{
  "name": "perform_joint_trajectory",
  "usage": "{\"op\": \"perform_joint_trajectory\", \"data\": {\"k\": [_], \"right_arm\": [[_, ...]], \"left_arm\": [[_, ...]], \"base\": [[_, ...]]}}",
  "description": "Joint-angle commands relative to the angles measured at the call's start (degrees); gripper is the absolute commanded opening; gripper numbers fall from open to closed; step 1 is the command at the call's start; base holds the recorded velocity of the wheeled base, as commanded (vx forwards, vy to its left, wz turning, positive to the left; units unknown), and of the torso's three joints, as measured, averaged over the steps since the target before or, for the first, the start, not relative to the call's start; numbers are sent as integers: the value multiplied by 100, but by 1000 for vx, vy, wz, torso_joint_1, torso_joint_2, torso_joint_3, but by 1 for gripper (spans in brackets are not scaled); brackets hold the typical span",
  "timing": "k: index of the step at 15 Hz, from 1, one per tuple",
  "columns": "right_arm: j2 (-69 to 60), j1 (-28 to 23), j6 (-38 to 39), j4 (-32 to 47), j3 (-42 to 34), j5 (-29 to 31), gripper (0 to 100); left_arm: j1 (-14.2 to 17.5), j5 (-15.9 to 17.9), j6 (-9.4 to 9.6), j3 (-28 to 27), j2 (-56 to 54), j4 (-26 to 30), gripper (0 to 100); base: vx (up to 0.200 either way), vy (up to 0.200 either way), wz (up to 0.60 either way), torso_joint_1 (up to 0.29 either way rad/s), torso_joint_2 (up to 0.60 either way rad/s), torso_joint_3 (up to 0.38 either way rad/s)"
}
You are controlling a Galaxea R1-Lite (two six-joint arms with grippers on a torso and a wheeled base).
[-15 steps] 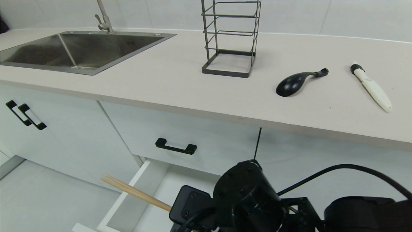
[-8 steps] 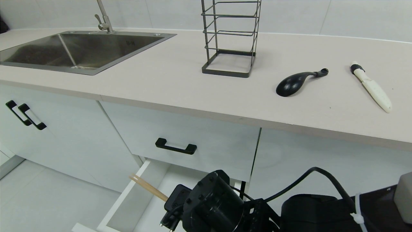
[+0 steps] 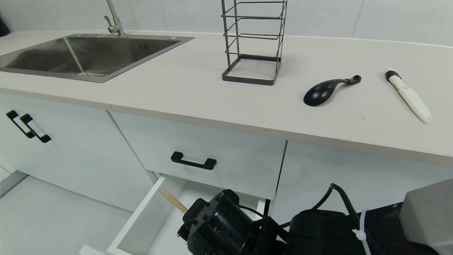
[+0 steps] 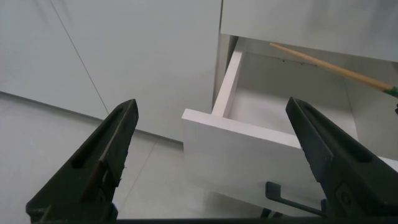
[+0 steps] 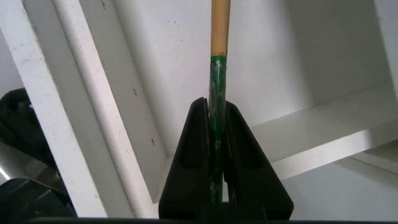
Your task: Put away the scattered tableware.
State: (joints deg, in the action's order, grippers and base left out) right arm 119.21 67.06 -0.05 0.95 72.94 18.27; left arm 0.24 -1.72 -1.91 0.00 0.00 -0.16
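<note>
My right gripper is shut on a pair of wooden chopsticks with green ends, held low over the open white drawer under the counter. In the head view the chopsticks stick out from the right wrist toward the drawer's left wall. Beside the drawer's front my left gripper hangs open and holds nothing; beyond it the chopsticks cross the drawer. On the counter lie a black spoon and a white knife with a black band.
A black wire rack stands at the counter's back, left of the spoon. A steel sink with a tap is at the far left. A shut drawer with a black handle sits above the open one.
My right arm has dropped lower and further into the open drawer with the chopsticks; far less of their length shows past the wrist. Spoon and knife have not moved.
</note>
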Motion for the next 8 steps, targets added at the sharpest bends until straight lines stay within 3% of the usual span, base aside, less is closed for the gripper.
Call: {"op": "perform_joint_trajectory", "data": {"k": [1, 8], "right_arm": [[173, -97, -4, 2, 19, 1, 0], [630, -220, -48, 2, 441, 1, 0]], "left_arm": [[2, 5, -2, 0, 0, -2, 100], [2, -4, -2, 0, 0, -2, 100]], "base": [[0, 0, 0, 0, 0, 0], [0, 0, 0, 0, 0, 0]]}}
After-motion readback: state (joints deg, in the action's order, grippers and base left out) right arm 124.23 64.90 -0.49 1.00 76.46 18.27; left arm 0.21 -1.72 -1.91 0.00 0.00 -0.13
